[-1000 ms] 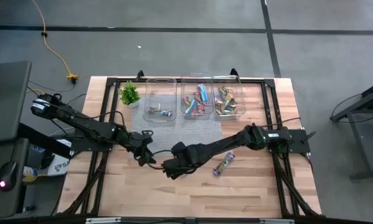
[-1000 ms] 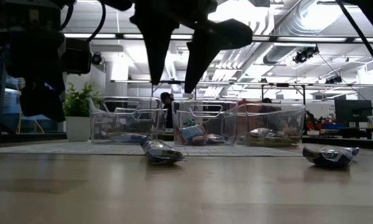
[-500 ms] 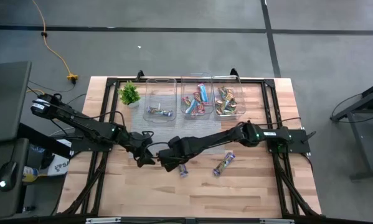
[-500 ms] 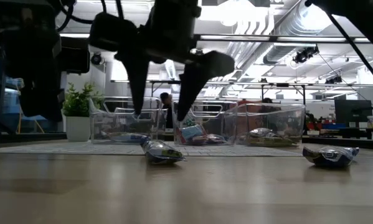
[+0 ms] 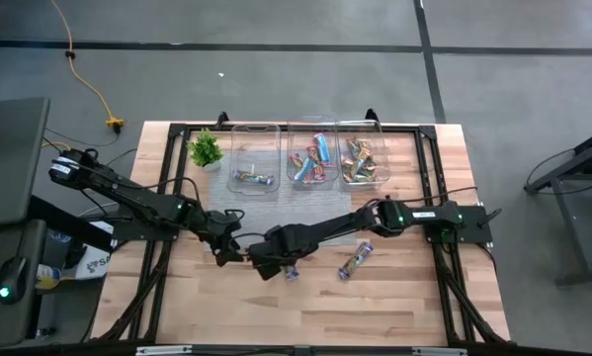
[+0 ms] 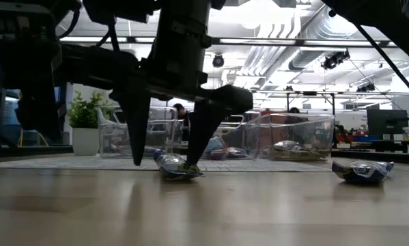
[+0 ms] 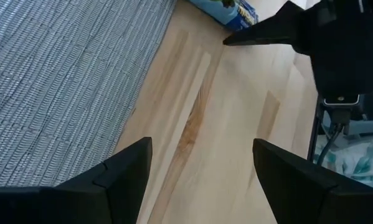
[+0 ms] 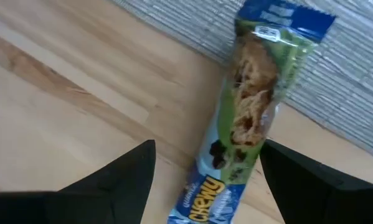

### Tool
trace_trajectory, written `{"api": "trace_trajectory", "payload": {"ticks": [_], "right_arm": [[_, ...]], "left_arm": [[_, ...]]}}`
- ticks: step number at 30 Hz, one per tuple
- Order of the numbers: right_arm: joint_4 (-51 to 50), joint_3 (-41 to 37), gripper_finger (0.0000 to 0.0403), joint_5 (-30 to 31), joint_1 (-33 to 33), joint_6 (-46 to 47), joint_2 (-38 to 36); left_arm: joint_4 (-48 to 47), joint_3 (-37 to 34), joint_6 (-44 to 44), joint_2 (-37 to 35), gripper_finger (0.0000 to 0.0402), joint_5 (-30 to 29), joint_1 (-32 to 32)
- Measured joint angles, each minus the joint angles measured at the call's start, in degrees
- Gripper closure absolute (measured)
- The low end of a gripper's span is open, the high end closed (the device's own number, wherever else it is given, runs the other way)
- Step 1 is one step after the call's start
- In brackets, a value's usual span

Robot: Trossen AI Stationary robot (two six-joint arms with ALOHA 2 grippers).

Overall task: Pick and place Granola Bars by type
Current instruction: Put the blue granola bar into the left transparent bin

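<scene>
Right arm's dark two-finger gripper (image 6: pixel 168 164) now lowered to the pale wooden table (image 5: pixel 404 297), down from a raised hover a second ago and shifted toward the table's left-middle. Jaws spread wide, gripping nothing, fingertips either side of a slim shiny blue-and-green wrapped granola bar (image 8: pixel 251 118); in the low view one fingertip (image 6: pixel 190 164) right at the wrapper, the other standing just clear on the far side. Bar lying flat, one end over the edge of the grey woven mat (image 8: pixel 335 81), the other on bare wood, roughly centred between the jaws in the right wrist view. Unmoved over the last second.

Meaning for the task: approach apparently finished, closing on the bar the likely next step, then a carry to a matching tub. Not yet grasped.

Left arm's dark gripper (image 5: pixel 226 247) waiting just beside the right one, low over the table at the mat's edge, jaws open and empty, in the same spot as before.

Second loose bar, shiny purple-toned wrapper (image 5: pixel 355 259), lying on the wood to the right, well apart from both grippers. Three clear plastic rectangular tubs (image 5: pixel 256 129) in a row at the back of the table, each already holding bars; left tub with a bluish one. Small green leafy plant (image 5: pixel 206 149) beside the left tub.

Risk, as a guess: slippery wrapper sliding out under the closing jaws.
</scene>
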Motion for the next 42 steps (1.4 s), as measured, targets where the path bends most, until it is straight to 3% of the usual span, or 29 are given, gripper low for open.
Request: {"api": "trace_trajectory", "payload": {"ticks": [9,27,42], "right_arm": [[0.66,0.11,0.0138,-1.78,0.0,0.98,1.1],[-0.54,0.02,0.0255,-0.65,0.04,1.07,1.28],[3.12,-0.13,0.0309,1.47,0.14,-0.6,-1.49]], "left_arm": [[-4.13,0.0,3.39,0.0,0.0131,3.53,0.0],[-5.98,0.0,4.59,-0.02,0.0131,3.56,0.0],[-5.95,0.0,4.59,-0.02,0.0131,2.41,0.0]]}}
